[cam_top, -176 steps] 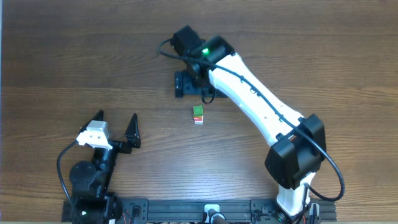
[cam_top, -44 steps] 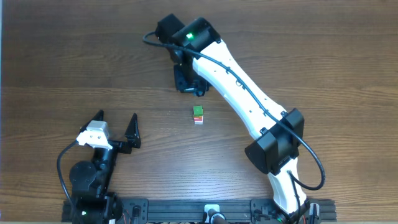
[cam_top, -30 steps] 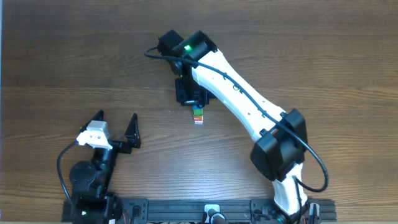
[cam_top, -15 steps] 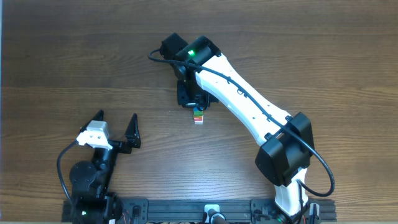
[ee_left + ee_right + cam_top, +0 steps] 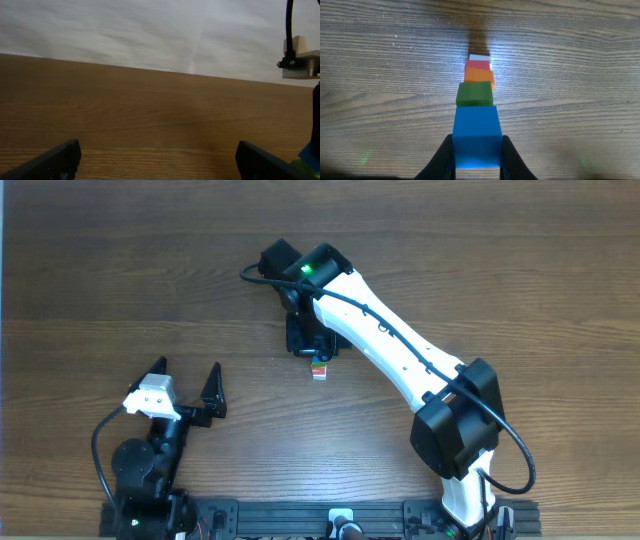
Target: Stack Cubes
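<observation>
A stack of small cubes (image 5: 319, 369) stands mid-table. In the right wrist view it reads from the table up as white (image 5: 479, 58), red (image 5: 478, 64), orange (image 5: 479, 76) and green (image 5: 475, 94). My right gripper (image 5: 477, 155) is shut on a blue cube (image 5: 476, 135), held directly over the green one; I cannot tell whether they touch. From above, the right gripper (image 5: 310, 342) hides the upper part of the stack. My left gripper (image 5: 188, 367) rests open near the table's front left, nothing between its fingers (image 5: 55, 159).
The wooden tabletop (image 5: 520, 290) lies bare all around the stack. The right arm (image 5: 400, 360) slants across the middle from its base at the front right. A part of that arm (image 5: 302, 60) shows in the left wrist view.
The right gripper has come from farther back on the table to above the stack, carrying the blue cube, and now covers the green cube from above. The left arm has not moved.
</observation>
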